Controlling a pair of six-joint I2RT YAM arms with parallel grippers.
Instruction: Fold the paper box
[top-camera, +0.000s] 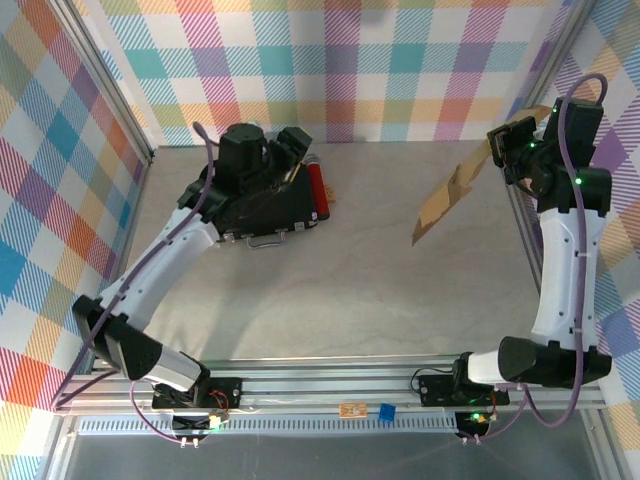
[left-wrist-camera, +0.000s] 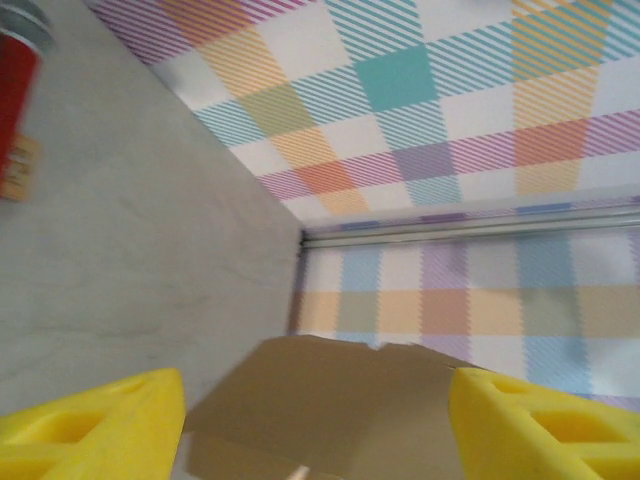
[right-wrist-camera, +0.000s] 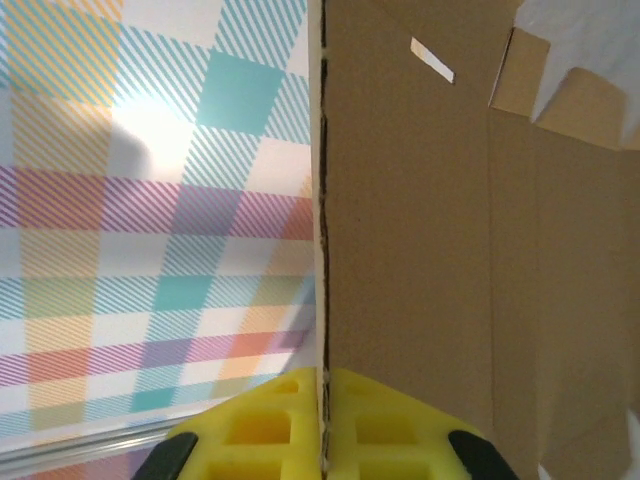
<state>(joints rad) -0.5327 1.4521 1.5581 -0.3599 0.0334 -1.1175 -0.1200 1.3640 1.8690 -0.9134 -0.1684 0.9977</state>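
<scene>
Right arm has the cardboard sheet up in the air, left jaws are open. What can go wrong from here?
1. The right gripper pinches just one edge of the flat brown corrugated cardboard box sheet, held tilted above the table; it may swing or slip.
2. The open left gripper sits over the black rectangular case, beside the small red cylinder; heading for the sheet, it could knock the cylinder.

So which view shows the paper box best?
Top external: the whole paper box shows, held aloft by the right gripper. Right wrist gives a cropped close-up of its pinched edge; left wrist, a blurred part low in frame.
</scene>
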